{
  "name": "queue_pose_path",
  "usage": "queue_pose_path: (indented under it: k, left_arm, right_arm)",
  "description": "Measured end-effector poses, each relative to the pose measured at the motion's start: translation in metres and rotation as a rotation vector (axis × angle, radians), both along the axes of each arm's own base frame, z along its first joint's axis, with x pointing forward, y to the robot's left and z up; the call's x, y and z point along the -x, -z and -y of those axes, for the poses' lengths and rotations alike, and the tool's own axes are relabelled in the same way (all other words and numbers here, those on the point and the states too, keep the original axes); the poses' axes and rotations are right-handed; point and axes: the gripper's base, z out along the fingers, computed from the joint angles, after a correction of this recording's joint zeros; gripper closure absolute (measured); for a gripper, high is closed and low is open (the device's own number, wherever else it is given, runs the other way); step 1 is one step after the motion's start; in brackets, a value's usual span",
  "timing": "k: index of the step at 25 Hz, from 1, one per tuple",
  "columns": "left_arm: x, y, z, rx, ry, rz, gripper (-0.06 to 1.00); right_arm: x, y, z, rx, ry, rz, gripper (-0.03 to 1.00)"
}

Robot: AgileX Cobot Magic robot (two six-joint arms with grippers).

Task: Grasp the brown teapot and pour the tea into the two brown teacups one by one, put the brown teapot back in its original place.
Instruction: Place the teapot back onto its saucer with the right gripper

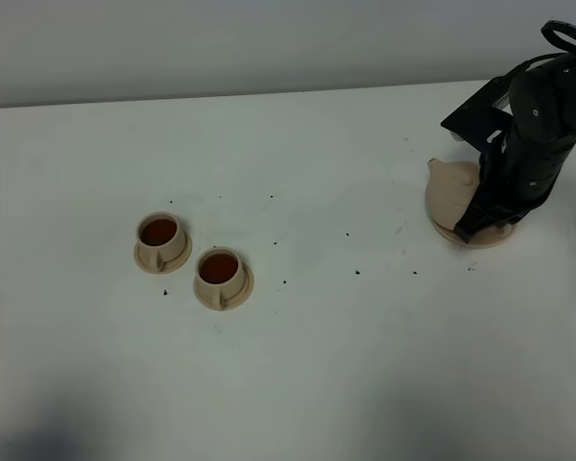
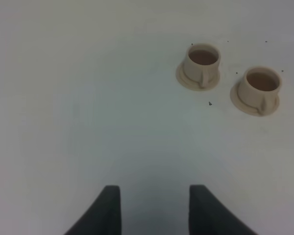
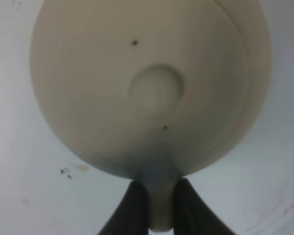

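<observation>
Exterior high: right arm (image 1: 523, 144) over brown teapot (image 1: 451, 192), teacups (image 1: 160, 233) well apart.

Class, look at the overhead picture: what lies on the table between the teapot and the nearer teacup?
Only bare white table with a few dark specks lies between the teapot and the nearer teacup. The exterior high view shows this.

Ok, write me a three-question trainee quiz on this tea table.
1. True or false: both teacups hold dark tea.
2. What are the right gripper fingers closed on? A) a cup B) the teapot handle C) nothing
3. Fill in: the teapot sits on its ____, on the right side of the table.

Key: 1 true; 2 B; 3 saucer.
</observation>
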Motion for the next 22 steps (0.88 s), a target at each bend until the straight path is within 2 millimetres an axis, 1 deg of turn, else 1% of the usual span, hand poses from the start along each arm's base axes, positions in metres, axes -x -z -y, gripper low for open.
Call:
queue_pose_path:
  k: [7, 11, 16, 19, 22]
  left_arm:
    - [0.0, 0.0, 0.0, 0.0, 0.0, 0.0, 0.57]
    - [0.0, 0.0, 0.0, 0.0, 0.0, 0.0, 0.57]
    - [0.0, 0.0, 0.0, 0.0, 0.0, 0.0, 0.57]
    - [0.0, 0.0, 0.0, 0.0, 0.0, 0.0, 0.57]
    - [0.0, 0.0, 0.0, 0.0, 0.0, 0.0, 0.57]
  right_arm:
    - [0.0004, 0.0031, 0.009, 0.018, 0.039, -0.041, 0.84]
    - [-0.0002, 0.0078, 0.0096, 0.023, 0.042, -0.052, 0.84]
    - [-0.0018, 0.0078, 0.0097, 0.015, 0.044, -0.038, 0.84]
    - [-0.003, 0.0076, 0.0094, 0.005, 0.051, -0.027, 0.79]
    - [-0.0039, 0.0073, 0.0097, -0.004, 0.069, -0.021, 0.67]
